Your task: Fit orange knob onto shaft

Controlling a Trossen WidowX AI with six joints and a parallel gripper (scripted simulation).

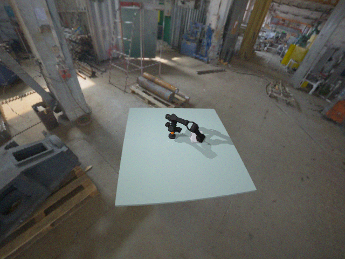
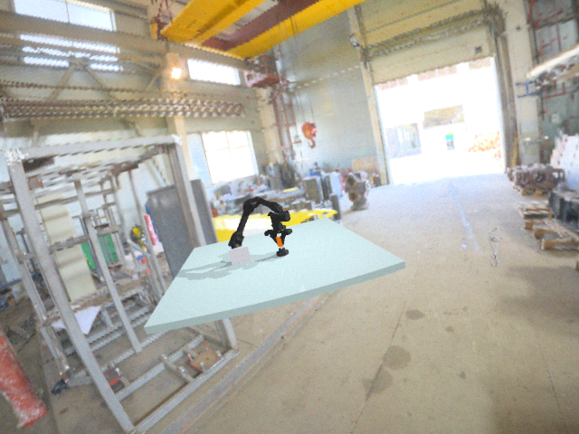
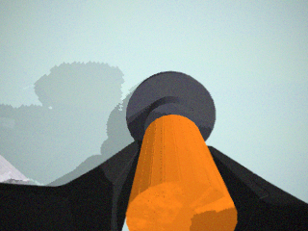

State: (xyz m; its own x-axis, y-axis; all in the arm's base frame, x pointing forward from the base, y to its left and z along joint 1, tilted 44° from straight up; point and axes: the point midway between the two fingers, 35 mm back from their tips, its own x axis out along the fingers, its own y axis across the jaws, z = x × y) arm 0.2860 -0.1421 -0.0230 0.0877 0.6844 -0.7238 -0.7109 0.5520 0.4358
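The orange knob is held upright or nearly so, between the fingers of my gripper, which is shut on it. The dark round pedestal stands on the table directly below the knob. In the wrist view the knob's lower end covers the near middle part of the pedestal's top. The silver shaft and the knob's hole are hidden. I cannot tell whether the knob's lower end touches the shaft or stays just above it.
A pale pinkish-white block stands near the arm's base. The pale green table top carries the arm's shadow. The table's edges lie well away from the pedestal.
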